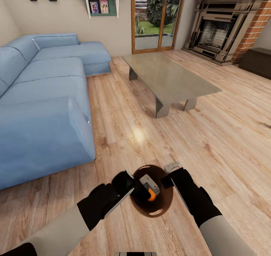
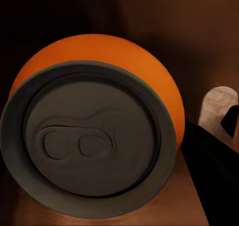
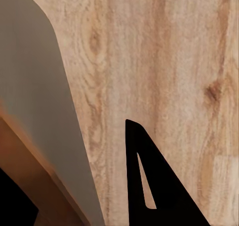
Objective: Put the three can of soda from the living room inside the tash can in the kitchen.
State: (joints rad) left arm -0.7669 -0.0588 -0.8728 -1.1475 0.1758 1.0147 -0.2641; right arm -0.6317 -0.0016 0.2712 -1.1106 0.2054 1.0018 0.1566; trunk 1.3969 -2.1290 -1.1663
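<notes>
- Trash can (image 1: 150, 205) sits low between both arms, above the wood floor (image 1: 210, 143), near the sofa (image 1: 41, 109) & well short of the glass coffee desk (image 1: 169, 77). So the bin is in the living room, not the kitchen.
- Orange soda can (image 1: 151, 195) is inside the bin; left wrist view shows its silver top (image 2: 92, 143) end-on against the brown inner wall.
- Left gripper (image 1: 145, 182) reaches into the bin by the can; can't tell if it clamps the can or is apart.
- Right gripper (image 1: 171, 169) is at the bin's rim, prob holding it; finger gap not readable.
- Risks: rim grip slips → bin drops/tips, can rolls out. Left arm lifting out could snag the rim & tilt it.
- Other two cans not seen from here; driving off w/o them leaves the job short.
</notes>
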